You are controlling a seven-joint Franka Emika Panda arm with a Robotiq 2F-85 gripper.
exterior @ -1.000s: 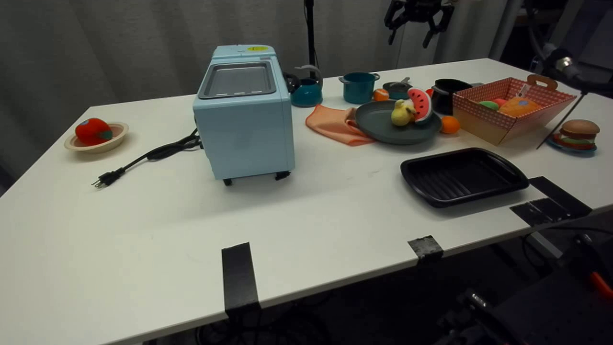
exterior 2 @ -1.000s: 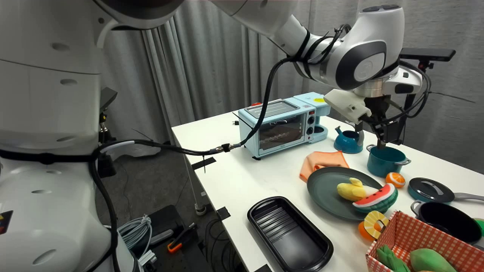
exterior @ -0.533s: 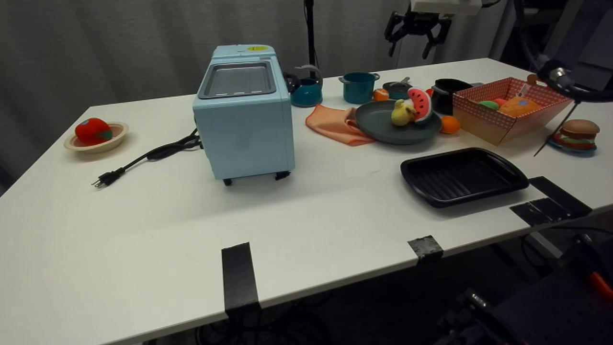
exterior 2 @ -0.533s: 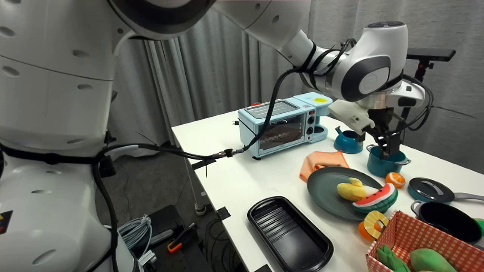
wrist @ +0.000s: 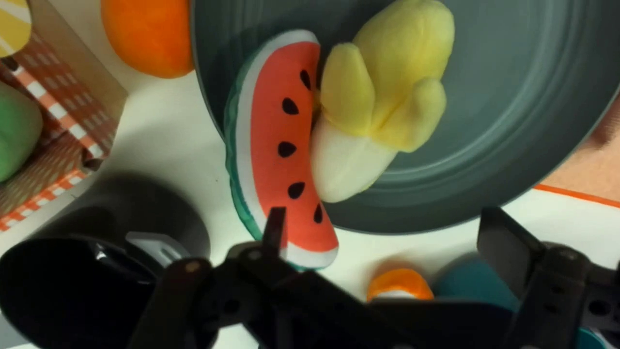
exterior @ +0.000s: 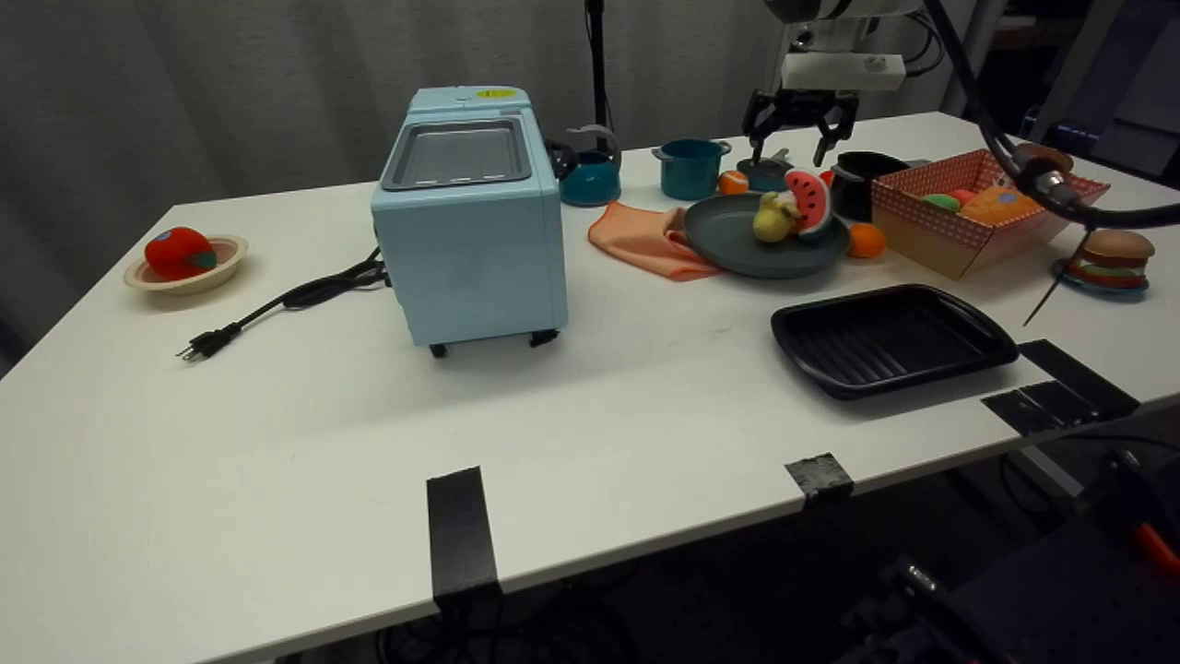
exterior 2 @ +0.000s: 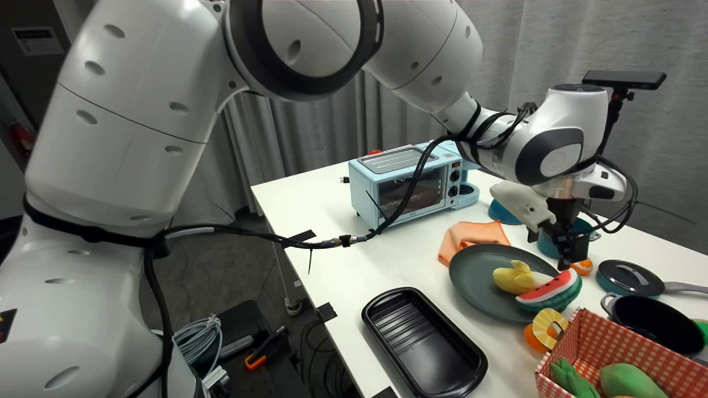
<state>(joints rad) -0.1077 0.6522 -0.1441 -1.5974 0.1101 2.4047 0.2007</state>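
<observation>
My gripper [wrist: 384,215] is open with nothing between its fingers, pointing down above the table. In the wrist view its left finger overlaps the end of a plush watermelon slice [wrist: 286,145]; contact cannot be told there. In an exterior view the gripper [exterior: 788,159] appears above and behind the slice. The slice leans over the rim of a dark grey plate [wrist: 523,97], against a half-peeled plush banana [wrist: 402,63]. Low between the fingers, a small orange half [wrist: 399,282] and the side of a teal pot [wrist: 477,281] show on the table, partly hidden by the gripper.
A red-checked basket [exterior 2: 625,342] with toy food and a black pot [exterior 2: 652,326] stand beside the plate. A lidded pan [exterior 2: 630,278], orange cloth [exterior: 645,242], black baking tray [exterior: 894,341] and light-blue toaster oven [exterior: 470,249] are also on the table.
The gripper has come down toward the table, and in an exterior view it has moved from over the teal pot toward the plate. It has stayed open. The objects have not moved.
</observation>
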